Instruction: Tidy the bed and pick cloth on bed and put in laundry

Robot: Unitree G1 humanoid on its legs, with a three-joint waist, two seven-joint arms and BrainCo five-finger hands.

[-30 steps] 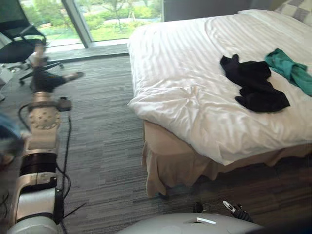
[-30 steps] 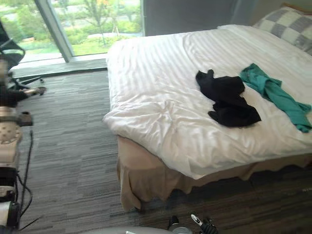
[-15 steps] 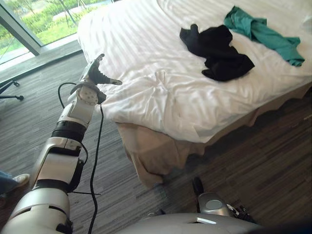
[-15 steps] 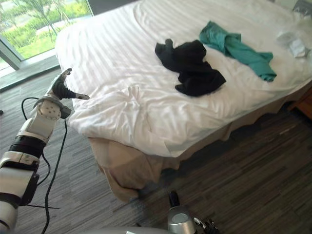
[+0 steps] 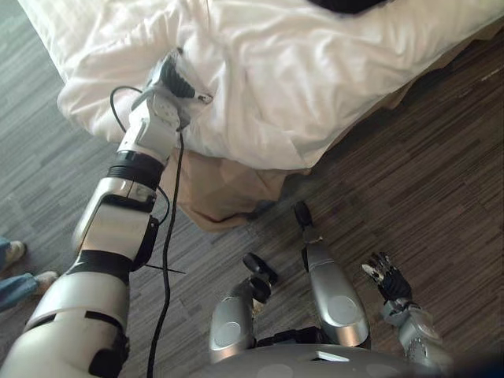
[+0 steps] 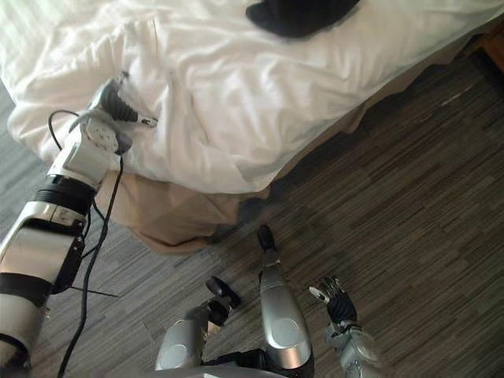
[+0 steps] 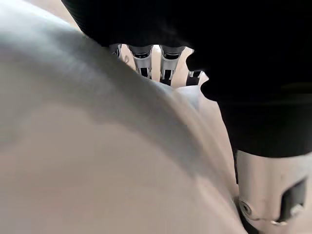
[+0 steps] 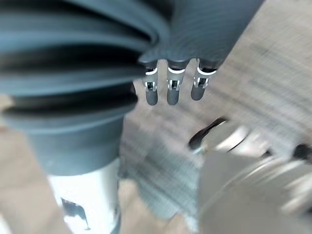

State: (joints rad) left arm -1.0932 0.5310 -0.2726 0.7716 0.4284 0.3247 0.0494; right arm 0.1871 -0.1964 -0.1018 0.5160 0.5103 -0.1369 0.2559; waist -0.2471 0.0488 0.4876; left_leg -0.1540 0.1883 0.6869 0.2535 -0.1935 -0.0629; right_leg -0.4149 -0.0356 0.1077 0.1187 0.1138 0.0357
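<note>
The bed's white duvet (image 5: 299, 71) fills the top of the head views, rumpled near its corner. A black cloth (image 6: 299, 14) lies on it at the top edge. My left hand (image 5: 177, 79) rests on the duvet's near-left corner, fingers straight against the cloth and thumb sticking out sideways. In the left wrist view its fingers (image 7: 141, 58) point straight into a white fold, their tips hidden behind the bulge. My right hand (image 5: 386, 276) hangs low at the right, above the floor, fingers relaxed and holding nothing; its fingers (image 8: 168, 90) also show straight in the right wrist view.
A beige bed skirt (image 5: 213, 189) hangs below the duvet's edge. Dark striped carpet (image 5: 441, 157) lies to the right of the bed. A person's shoes and jeans (image 5: 20, 272) stand at the left edge.
The camera has tilted down, so the bed now sits at the top. My left hand has reached onto the duvet's corner. My right hand has come fully into view.
</note>
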